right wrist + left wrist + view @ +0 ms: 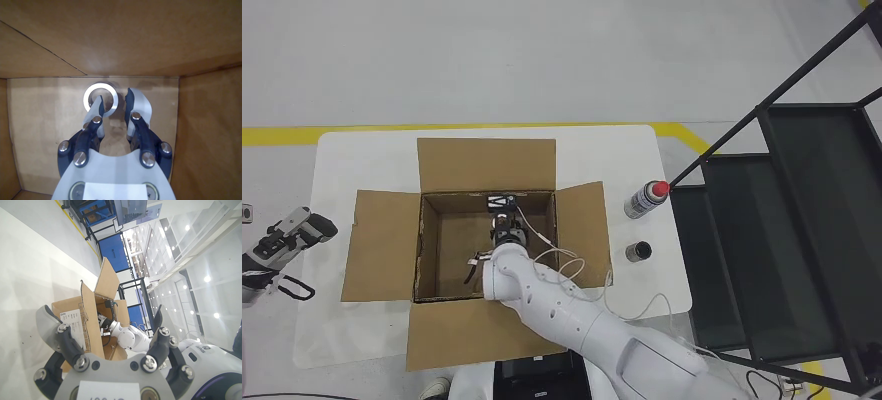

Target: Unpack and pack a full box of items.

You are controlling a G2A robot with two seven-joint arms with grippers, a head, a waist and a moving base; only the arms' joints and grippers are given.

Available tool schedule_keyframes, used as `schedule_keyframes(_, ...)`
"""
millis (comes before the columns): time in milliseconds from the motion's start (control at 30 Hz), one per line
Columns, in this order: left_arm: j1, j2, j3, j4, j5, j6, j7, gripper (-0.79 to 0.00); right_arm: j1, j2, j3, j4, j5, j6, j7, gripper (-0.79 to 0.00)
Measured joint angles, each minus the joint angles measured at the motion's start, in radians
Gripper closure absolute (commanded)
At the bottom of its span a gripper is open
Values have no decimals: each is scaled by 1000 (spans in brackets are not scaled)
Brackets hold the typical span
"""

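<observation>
Inside box (487, 165), thick white ring lying flat.

This looks like a large industrial hall or robotics test floor. A smooth grey floor (542, 50) is marked with yellow tape (272, 135), and a black metal rack (822, 130) stands beside the white tabletop (362, 165). There are blue partition panels (111, 251), a big screen (130, 209), and a high ceiling with rows of round lights (187, 227).
</observation>
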Motion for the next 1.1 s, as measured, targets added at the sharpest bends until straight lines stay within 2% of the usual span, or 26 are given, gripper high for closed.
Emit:
schedule_keyframes(233,0,0,0,0,0,0,0,-785,15,-27,-6,43,-10,47,-5,0)
schedule_keyframes(400,0,0,0,0,0,0,0,-785,0,-36,-8,19,-24,53,-28,0)
schedule_keyframes(533,0,0,0,0,0,0,0,-785,-42,-27,-22,-60,-61,75,-61,0)
schedule_keyframes(700,0,0,0,0,0,0,0,-785,-117,10,-22,-205,-127,74,-66,0)
schedule_keyframes(833,0,0,0,0,0,0,0,-785,-200,50,8,-355,-184,0,-54,0)
schedule_keyframes(967,0,0,0,0,0,0,0,-785,-300,105,92,-537,-237,-173,-7,0)
schedule_keyframes(1100,0,0,0,0,0,0,0,-785,-397,151,162,-705,-327,-294,59,0)
